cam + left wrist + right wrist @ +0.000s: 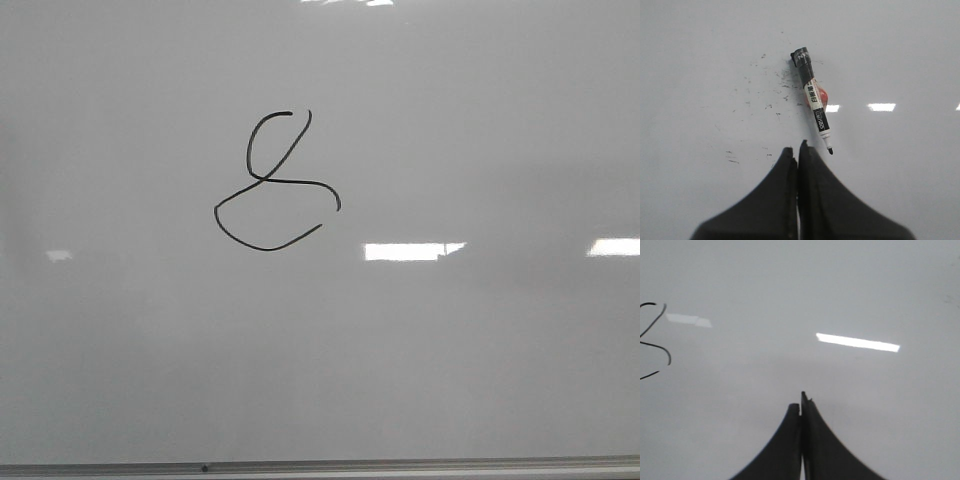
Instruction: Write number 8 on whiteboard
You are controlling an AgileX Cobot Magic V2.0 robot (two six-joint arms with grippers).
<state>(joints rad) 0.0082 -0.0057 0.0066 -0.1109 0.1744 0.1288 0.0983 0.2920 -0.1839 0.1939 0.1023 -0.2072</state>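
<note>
Glossy pale grey fills the front view: the whiteboard (480,360) takes up almost the whole picture, with bright rectangular light reflections on its right half and a thin metal edge strip (400,466) along the bottom. The number 8 (272,185) is drawn in thin black line left of centre, in the upper half of the board. Its upper loop is small and narrow, its lower loop wider and left open on the right side, so the figure looks loose. No arm shows in this view.

From the left wrist, the left gripper (798,148) has its two dark fingers pressed together, with nothing between them. Just beyond the fingertips a marker pen (813,101) lies flat on the board, apart from the gripper, its uncapped black tip toward the fingers and its black end away from them. Its white barrel carries a printed label, and something small and red shows beside it. Faint dark specks and smudges (775,85) mark the board near the pen.

From the right wrist, the right gripper (801,402) is likewise closed and empty over bare board. Part of the drawn figure shows at the picture's edge, well apart from the fingers, and a bright strip of reflected light (857,342) crosses the surface.
</note>
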